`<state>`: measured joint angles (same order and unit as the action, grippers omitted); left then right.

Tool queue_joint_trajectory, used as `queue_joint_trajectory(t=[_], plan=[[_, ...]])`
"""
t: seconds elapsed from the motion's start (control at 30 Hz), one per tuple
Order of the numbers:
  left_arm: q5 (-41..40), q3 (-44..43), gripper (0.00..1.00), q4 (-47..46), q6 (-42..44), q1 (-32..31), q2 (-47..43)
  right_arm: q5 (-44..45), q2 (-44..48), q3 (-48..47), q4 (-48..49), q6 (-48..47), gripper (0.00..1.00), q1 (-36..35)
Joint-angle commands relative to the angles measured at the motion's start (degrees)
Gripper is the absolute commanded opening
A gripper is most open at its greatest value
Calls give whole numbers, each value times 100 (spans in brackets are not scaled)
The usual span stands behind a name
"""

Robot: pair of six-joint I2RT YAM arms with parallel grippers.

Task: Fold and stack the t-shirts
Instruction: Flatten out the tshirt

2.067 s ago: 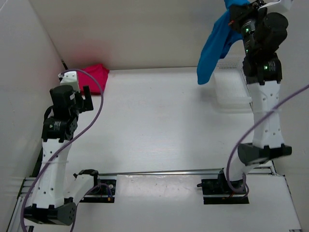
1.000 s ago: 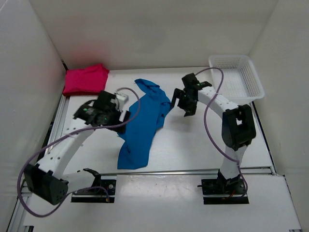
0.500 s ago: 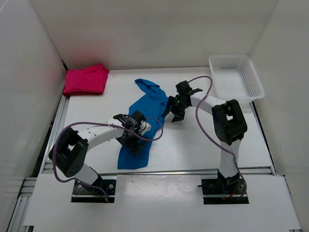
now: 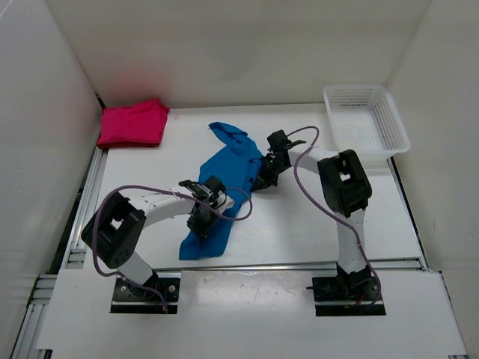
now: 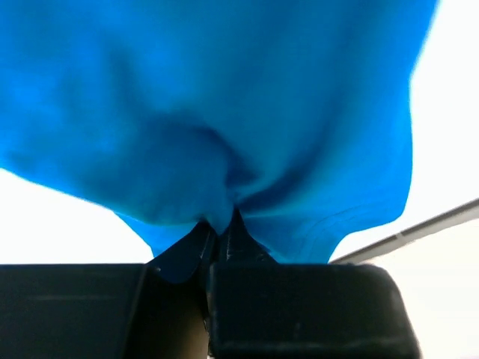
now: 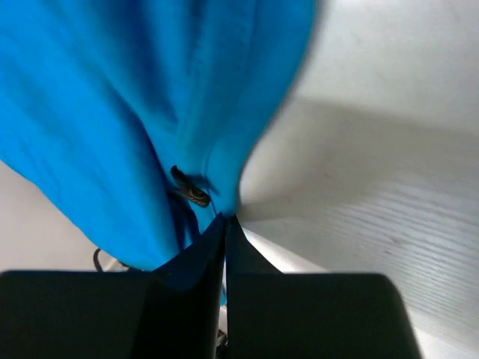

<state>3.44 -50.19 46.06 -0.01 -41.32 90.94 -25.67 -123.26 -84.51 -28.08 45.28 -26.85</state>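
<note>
1. Worktop (image 4: pixel 314 224): a white surface that carries every item. The unfolded shirt lies across its middle.
2. Blue t-shirt (image 4: pixel 230 168): lies crumpled in a long diagonal strip, from the far centre of the worktop toward the near left. It is not folded. Judged status: work on this shirt is at its start. It has to be spread flat, folded and stacked.
3. White mesh basket (image 4: pixel 358 89): stands at the far right corner, well apart from the blue t-shirt. It is not in the way.
4. Pink t-shirt (image 4: pixel 135 123): lies folded at the far left corner, apart from the blue one. Judged status: done, and the likely stack position. No dark red shirt shows. Whether it lies beneath cannot be told.
5. Left gripper (image 4: pixel 199 224): pressed together, pinching a bunch of blue fabric near the shirt's near end.
6. Right gripper (image 4: pixel 263 178): pressed together, pinching the shirt's right edge.
7. Left arm cable (image 4: pixel 241 208): loops over the fabric. Judged risk: snagging during a pull.
</note>
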Motion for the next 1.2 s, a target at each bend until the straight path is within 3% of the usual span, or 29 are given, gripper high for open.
queue_joint_trajectory(t=[0.0,0.23,0.37,0.57,0.67,0.77,0.93,1.0,1.07,1.17], plan=[[35,71,11,-177,1,404,-268,96,301,337,-93,60,0,232],[-344,-438,11,842,1,1775,-1859,1054,2489,1542,-723,-668,0,1594],[-615,-754,11,1299,1,2242,-2430,1564,3368,1543,-1489,-1607,0,1938],[-916,-1483,11,1501,1,2883,-2722,1794,4389,1192,-1877,-1979,0,2245],[-741,-1818,11,1616,1,3095,-2485,1530,4250,736,-1983,-2048,0,2535],[-485,-1871,11,1757,1,2991,-2169,1390,3305,-81,-2332,-2303,0,2536],[-1134,-1546,11,494,1,3032,-1477,1161,1582,-1459,-2334,-2129,4,2536],[-1328,-1904,11,-79,1,3269,-1019,1030,1157,-1787,-2387,-1884,4,2597],[-1398,-2945,11,-80,1,3603,-117,680,692,-2181,-2457,-1803,0,2597],[-1452,-4055,11,148,1,3657,590,336,759,-1949,-2405,-1671,0,2528]])
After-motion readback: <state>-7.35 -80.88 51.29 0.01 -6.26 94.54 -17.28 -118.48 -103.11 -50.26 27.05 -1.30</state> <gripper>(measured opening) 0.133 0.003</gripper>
